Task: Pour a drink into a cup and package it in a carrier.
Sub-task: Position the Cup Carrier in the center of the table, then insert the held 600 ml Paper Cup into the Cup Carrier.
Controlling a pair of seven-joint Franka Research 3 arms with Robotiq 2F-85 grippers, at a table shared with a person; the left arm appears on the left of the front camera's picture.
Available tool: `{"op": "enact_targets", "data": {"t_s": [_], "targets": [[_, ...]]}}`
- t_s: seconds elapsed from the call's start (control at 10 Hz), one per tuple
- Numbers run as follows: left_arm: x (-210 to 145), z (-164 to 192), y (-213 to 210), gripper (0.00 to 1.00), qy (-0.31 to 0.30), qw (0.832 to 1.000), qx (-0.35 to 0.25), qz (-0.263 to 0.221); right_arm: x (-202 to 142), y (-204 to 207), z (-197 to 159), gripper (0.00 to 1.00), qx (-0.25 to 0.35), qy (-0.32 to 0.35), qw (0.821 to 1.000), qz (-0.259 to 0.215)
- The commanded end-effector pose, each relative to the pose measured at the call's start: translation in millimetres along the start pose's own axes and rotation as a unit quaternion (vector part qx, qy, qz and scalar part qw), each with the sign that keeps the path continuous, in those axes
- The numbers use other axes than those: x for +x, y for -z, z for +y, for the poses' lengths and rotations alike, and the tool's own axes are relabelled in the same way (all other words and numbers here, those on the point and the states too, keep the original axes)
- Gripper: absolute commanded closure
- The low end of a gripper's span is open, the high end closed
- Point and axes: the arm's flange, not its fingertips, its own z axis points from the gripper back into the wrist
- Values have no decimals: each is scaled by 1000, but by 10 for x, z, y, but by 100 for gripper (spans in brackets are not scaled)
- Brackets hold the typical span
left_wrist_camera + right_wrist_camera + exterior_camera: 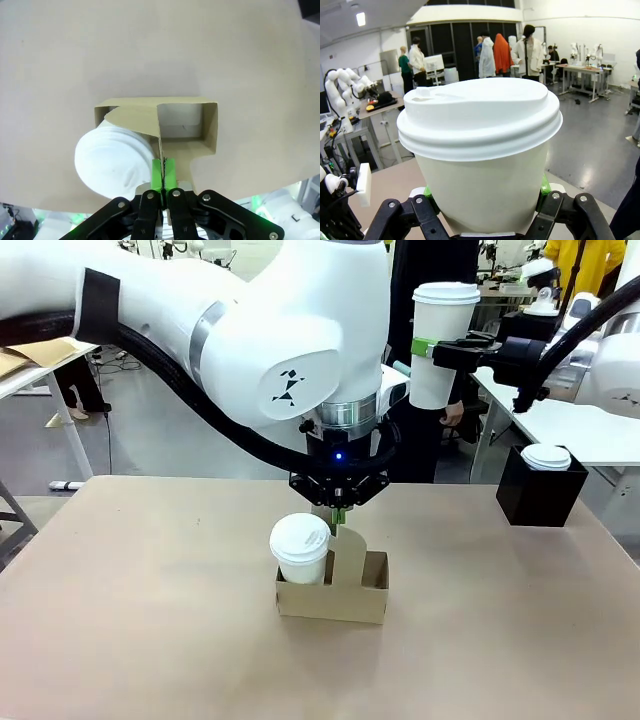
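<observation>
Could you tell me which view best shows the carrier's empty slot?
The left wrist view: it looks straight down into the carrier's empty slot. The front view sees the carrier side-on, slot interior hidden. The right wrist view faces the cup its claw grips.

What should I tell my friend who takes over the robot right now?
Left gripper: shut on the carrier's upright handle.
Right gripper: shut on a tall lidded cup, held high above the table's far right side.
Carrier: on the table, near the middle.
Done: a second lidded cup stands in one compartment of the carrier.
Left: the other compartment is empty. The held cup probably goes there.
Aside: a black box at the right holds a short cup.
</observation>
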Motion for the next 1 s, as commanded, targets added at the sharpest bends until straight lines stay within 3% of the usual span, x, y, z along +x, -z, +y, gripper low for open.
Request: {"op": "enact_targets", "data": {"t_s": [0.0,0.3,0.4,0.5,0.6,0.7,0.8,0.9], "targets": [[0,24,14,98,-5,1000,-1,2,29,35,-2,19,0,-5,1000,-2],[0,24,14,98,-5,1000,-1,2,29,35,-2,19,0,-5,1000,-2],[21,20,3,39,-3,1000,0,0,29,35,-2,19,0,-5,1000,-2],[38,127,-71,40,-4,1000,-15,-7,29,35,-2,19,0,-5,1000,-2],[37,199,-175,0,6,1000,-26,-7,29,35,-2,19,0,-5,1000,-2],[67,280,-304,0,42,998,-35,10,0,0,0,19,0,0,1000,0],[101,377,-397,0,63,997,-42,13,-83,40,-110,19,38,16,999,10],[126,519,-502,16,83,995,-61,15,-202,61,-203,19,69,22,997,17]]}}
